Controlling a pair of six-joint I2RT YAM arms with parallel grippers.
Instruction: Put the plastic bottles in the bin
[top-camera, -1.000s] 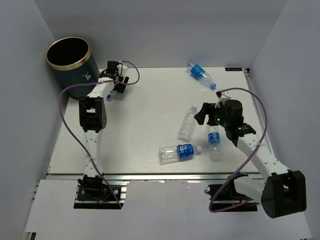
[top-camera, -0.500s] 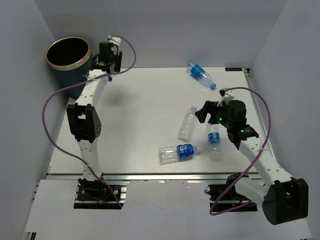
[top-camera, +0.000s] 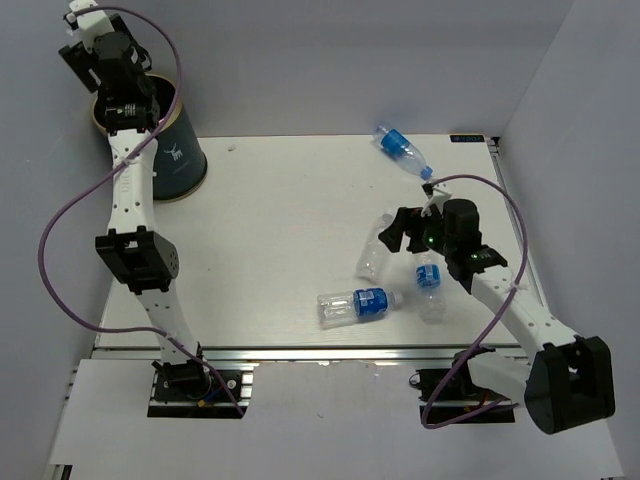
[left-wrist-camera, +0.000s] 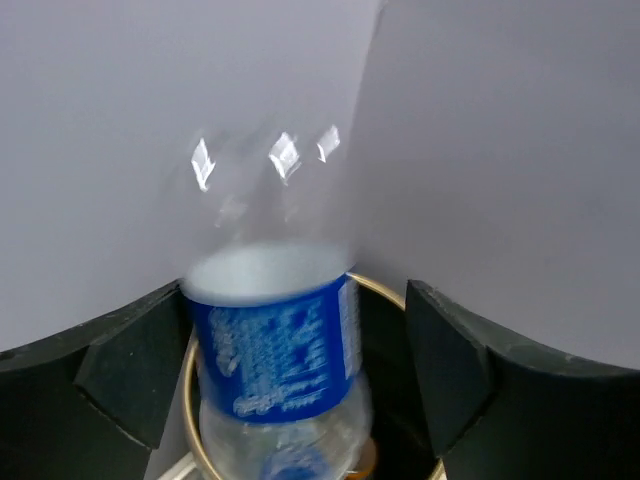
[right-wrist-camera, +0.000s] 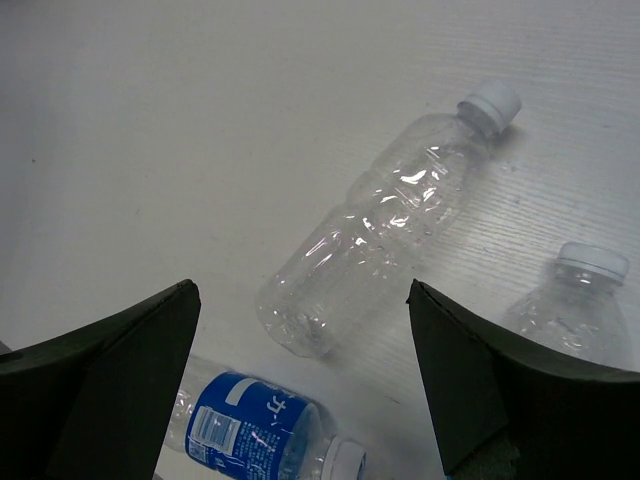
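Note:
My left gripper hangs over the dark teal bin. In the left wrist view a blue-labelled plastic bottle is blurred between the jaws of that gripper, above the gold rim. A gap shows on its right side, so the jaws are open. My right gripper stands open just above the unlabelled clear bottle and does not touch it. A blue-labelled bottle lies nearer. Another lies to the right.
A further blue-labelled bottle lies at the table's far right, near the back edge. Grey walls close in the left, back and right sides. The bin stands at the far left corner, partly off the white tabletop.
The left arm has swung up from the table beside the bin to above its mouth, carrying the bottle, and its jaws have parted. The right gripper edged left over the clear bottle.

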